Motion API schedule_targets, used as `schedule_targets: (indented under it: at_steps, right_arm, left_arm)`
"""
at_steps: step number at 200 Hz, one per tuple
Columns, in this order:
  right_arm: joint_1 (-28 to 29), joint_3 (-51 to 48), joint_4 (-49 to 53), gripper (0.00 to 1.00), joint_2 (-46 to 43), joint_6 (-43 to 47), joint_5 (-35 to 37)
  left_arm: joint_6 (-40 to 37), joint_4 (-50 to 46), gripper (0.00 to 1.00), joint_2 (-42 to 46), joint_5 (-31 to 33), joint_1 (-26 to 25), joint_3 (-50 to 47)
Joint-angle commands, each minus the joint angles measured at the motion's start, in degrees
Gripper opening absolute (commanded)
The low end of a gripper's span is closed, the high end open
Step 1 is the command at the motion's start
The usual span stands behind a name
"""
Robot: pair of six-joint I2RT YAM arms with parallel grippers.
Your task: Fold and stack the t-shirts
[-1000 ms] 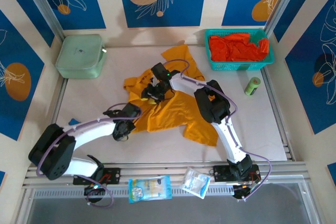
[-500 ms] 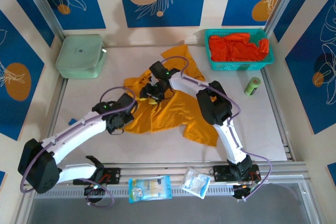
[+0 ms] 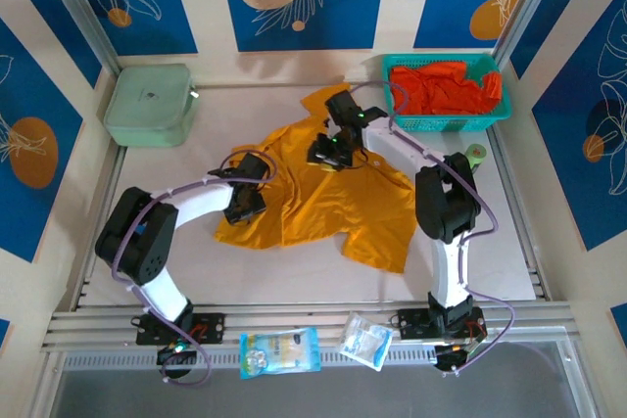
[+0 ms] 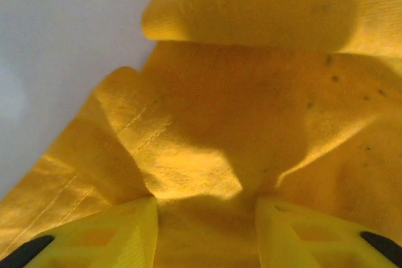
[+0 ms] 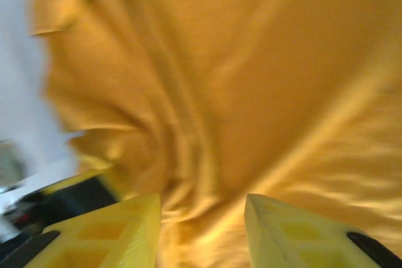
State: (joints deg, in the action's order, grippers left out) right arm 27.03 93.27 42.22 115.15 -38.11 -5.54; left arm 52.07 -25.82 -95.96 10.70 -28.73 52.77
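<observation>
- While both arms reach out over the table [image 3: 490, 232], the mustard t-shirt [image 3: 323, 208] lies spread and rumpled across its middle, one corner pointing towards the far edge.
- Left gripper [image 3: 243, 205] is down at the shirt's left edge. In the wrist view, its yellow fingers [image 4: 100, 233] flank a bunched fold with creases running in between them, but the jaws are open over the cloth.
- Right gripper [image 3: 328, 151] moves above the shirt's far half. That wrist view is blurred, but fabric shows beyond the open fingers [image 5: 113, 230] there too, so it is not pinching either.
- Red-orange t-shirts [image 3: 441, 90] are heaped in the teal basket [image 3: 451, 124] at the far right.
- Pale green box [image 3: 149, 105] stands far left, apart from the cloth.
</observation>
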Motion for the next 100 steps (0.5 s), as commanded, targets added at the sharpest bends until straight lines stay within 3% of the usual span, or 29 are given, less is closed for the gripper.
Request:
schedule_targets:
  at_steps: [1, 40, 54, 100]
  right_arm:
    - [-3.4, -5.9, 3.6, 0.35, -2.1, 0.9, 4.1]
    - [-9.9, -13.3, 2.4, 0.29, -4.3, 0.9, 6.4]
    - [-11.3, -15.0, 2.4, 0.29, -4.9, 0.8, 7.6]
    - [-15.0, -23.2, 0.1, 0.28, -8.7, -2.7, 8.7]
  left_arm:
    - [0.0, 2.6, 0.45, 1.7, -2.2, 1.1, -6.0]
    - [-0.1, -1.5, 0.45, 10.3, -0.7, 6.0, -16.8]
    - [-0.8, -0.7, 0.44, 14.8, -2.9, 8.0, -20.0]
    - [-1.1, -13.5, 0.46, 25.9, 4.7, 10.4, -17.5]
